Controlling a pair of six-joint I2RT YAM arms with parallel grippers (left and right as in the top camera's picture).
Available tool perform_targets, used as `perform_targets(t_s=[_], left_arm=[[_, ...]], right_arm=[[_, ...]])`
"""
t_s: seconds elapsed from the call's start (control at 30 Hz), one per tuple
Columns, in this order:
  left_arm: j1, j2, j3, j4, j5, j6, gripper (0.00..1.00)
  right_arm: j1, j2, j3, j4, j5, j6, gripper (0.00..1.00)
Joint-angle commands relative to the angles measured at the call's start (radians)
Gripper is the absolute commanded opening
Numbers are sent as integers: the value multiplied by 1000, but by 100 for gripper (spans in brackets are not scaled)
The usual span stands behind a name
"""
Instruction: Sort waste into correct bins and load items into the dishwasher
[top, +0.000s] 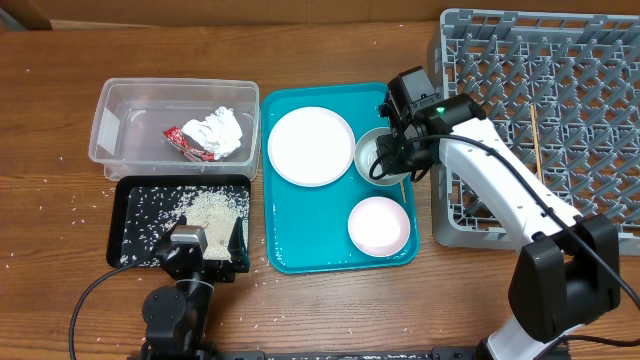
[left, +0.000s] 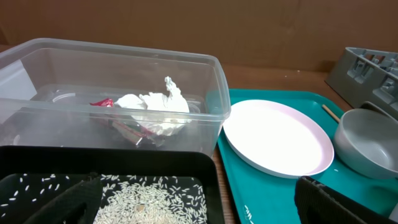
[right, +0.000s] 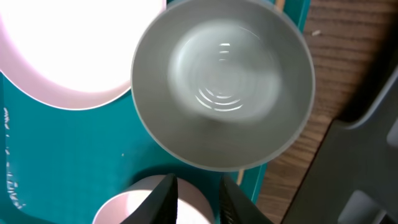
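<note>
The waste looks mostly sorted to me. The napkin (top: 222, 130) and wrapper (top: 183, 140) lie in the clear tub (top: 105, 120) at 10 o'clock. The rice (top: 212, 210) is heaped in the black tray (top: 125, 190) at 8 o'clock, with stray grains dotting the surface beside it.

Loading seems barely begun. One chopstick (top: 535, 140) lies in the rack (top: 600, 90) at 3 o'clock. The white plate (top: 311, 146), grey bowl (top: 372, 150) and pink bowl (top: 379, 224) sit on the teal tray (top: 300, 255).

My right gripper (right: 198, 199) hovers over the grey bowl, jaws narrowly parted and empty. My left gripper (left: 205, 202) is over the black tray, jaws spread wide and empty.
</note>
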Motion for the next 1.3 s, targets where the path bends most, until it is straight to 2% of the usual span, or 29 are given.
perform_targets(t_s=[0.0, 0.13, 0.3, 0.33, 0.43, 0.63, 0.77, 0.9, 0.93, 0.97, 1.07, 1.27], left_arm=[[10, -11, -5, 3, 6, -14, 100], [10, -11, -5, 3, 6, -14, 100], [10, -11, -5, 3, 6, -14, 100], [10, -11, -5, 3, 6, -14, 100], [10, -11, -5, 3, 6, -14, 100], [10, -11, -5, 3, 6, -14, 100], [10, -11, -5, 3, 6, -14, 100], [10, -11, -5, 3, 6, -14, 100], [10, -11, -5, 3, 6, -14, 100], [10, -11, -5, 3, 6, -14, 100], [10, -11, -5, 3, 6, -14, 100], [10, -11, -5, 3, 6, -14, 100]], right_arm=[[-7, -10, 6, 21, 0, 5, 40], [-20, -10, 18, 30, 3, 8, 47], [-74, -10, 63, 71, 2, 32, 46], [-90, -9, 63, 82, 1, 35, 42], [-136, 6, 62, 92, 1, 34, 40], [-126, 116, 61, 42, -44, 4, 54], [-110, 172, 56, 39, -3, 45, 53], [-111, 207, 56, 34, 42, 97, 42], [-111, 207, 55, 31, 35, 103, 29], [-111, 207, 56, 29, 26, 105, 20], [-111, 178, 66, 2, 22, 89, 6], [-113, -35, 114, -14, 59, 90, 4]])
